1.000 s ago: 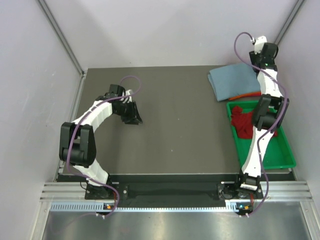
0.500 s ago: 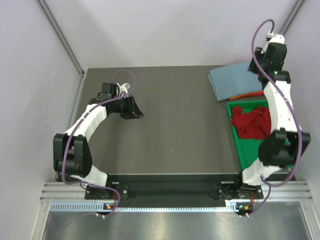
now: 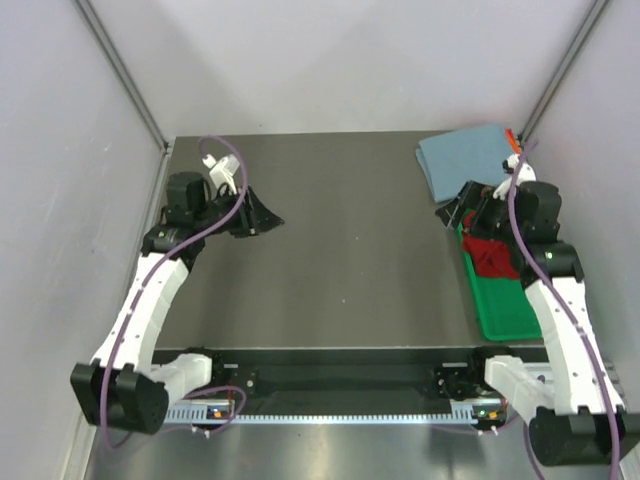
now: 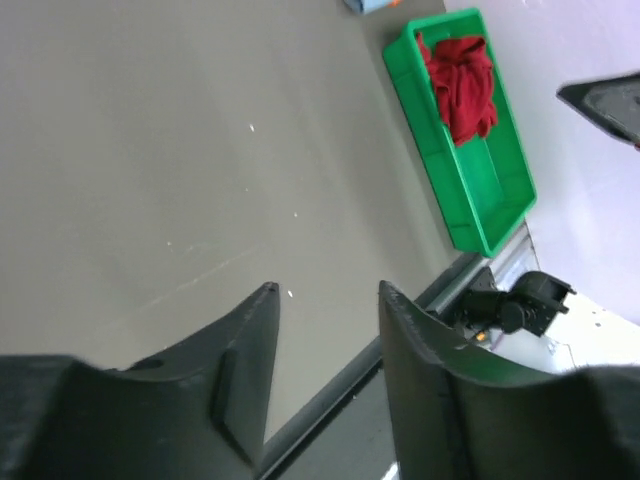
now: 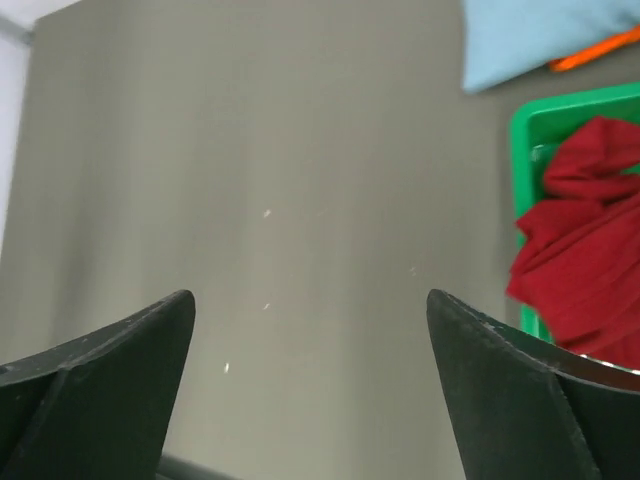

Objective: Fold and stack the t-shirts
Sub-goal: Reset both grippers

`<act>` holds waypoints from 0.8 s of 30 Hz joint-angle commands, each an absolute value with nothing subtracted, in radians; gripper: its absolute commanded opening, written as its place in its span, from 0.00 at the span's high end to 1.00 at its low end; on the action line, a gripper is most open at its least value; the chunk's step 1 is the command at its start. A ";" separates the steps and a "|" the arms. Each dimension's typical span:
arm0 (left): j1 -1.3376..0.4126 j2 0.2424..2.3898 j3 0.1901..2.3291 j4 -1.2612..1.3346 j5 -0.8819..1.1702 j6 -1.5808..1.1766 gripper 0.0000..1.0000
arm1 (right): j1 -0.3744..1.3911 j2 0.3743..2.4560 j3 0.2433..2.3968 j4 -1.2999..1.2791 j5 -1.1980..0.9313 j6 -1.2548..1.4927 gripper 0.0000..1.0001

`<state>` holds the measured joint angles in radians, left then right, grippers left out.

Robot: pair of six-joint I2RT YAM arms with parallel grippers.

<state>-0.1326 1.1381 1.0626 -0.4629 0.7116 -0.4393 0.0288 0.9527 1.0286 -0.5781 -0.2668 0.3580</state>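
"While my left gripper (image 3: 262, 215) hangs over the bare left half of the table (image 3: 360, 250) in the overhead view, my right gripper (image 3: 452, 213) sits above the far end of the green tray (image 3: 500, 325), just beside the dark red t-shirt (image 3: 492, 255) bunched inside it. The blue-grey t-shirt (image 3: 465, 160) lies folded at the far right corner, with an orange t-shirt (image 3: 512, 136) showing at its edge."

"What worries you there?"

"If I reach for the red one so near that pile, I could drag the blue fold askew."

"And your left wrist view?"

"My fingers (image 4: 245, 340) stand part-way apart with nothing between them and only table below. The tray (image 4: 478, 225) and the red shirt (image 4: 460, 85) are well off. That arm can't help spread cloth from there, so a one-handed lift may leave the shirt twisted."

"Right wrist?"

"Jaws are spread wide and empty. The red shirt (image 5: 580, 240) lies off to one side rather than between them, with the tray rim (image 5: 520, 120) right next to it. If I closed from this line, I'd likely catch the rim or a single loose fold."
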 commanded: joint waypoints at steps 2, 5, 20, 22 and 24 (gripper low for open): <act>-0.132 1.022 1.019 -0.460 0.635 -0.402 0.33 | 0.040 0.802 0.994 -0.595 -0.400 0.397 0.00; -0.132 0.965 1.032 -0.511 0.546 -0.387 0.19 | 0.040 0.743 0.971 -0.620 -0.431 0.385 0.00; -0.132 0.887 0.953 -0.419 0.591 -0.476 0.01 | 0.040 0.635 0.985 -0.735 -0.143 0.408 0.00; -0.132 0.879 0.931 -0.408 0.604 -0.474 0.01 | 0.040 0.618 0.986 -0.742 -0.109 0.420 0.00; -0.132 0.868 0.934 -0.414 0.604 -0.465 0.01 | 0.040 0.601 0.996 -0.750 -0.091 0.429 0.00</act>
